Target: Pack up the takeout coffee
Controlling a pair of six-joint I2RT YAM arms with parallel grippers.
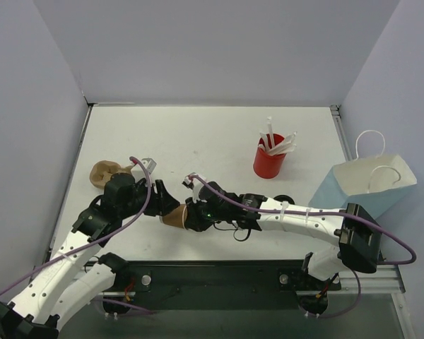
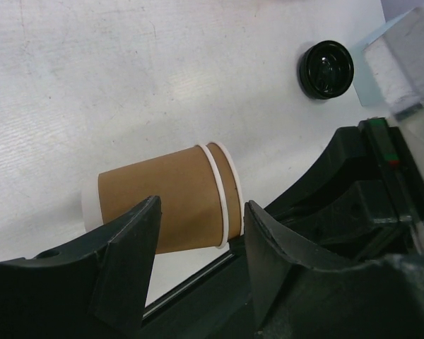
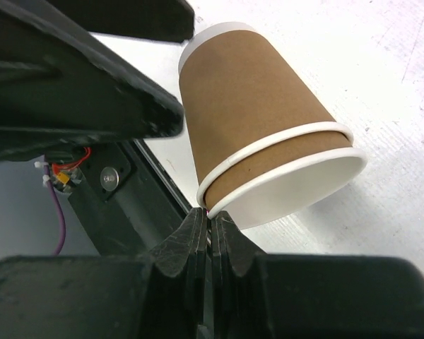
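Two tan kraft cups nested together (image 1: 175,216) are held on their side in the air near the table's front edge, white inside, no lid on them. They show in the left wrist view (image 2: 162,205) and the right wrist view (image 3: 254,113). My right gripper (image 1: 191,215) (image 3: 210,215) is shut, pinching the cups at the rim. My left gripper (image 1: 166,205) (image 2: 201,233) is open, its jaws both on one side of the cup body without gripping it. A round black lid (image 2: 326,68) lies alone on the table (image 1: 285,200). No cup with a lid on shows.
A light blue paper bag (image 1: 360,185) with white handles stands at the right. A red cup of white straws (image 1: 268,164) stands behind the right arm. A tan moulded cup (image 1: 104,174) carrier lies at the left. The black front rail (image 1: 212,275) runs just below the cups.
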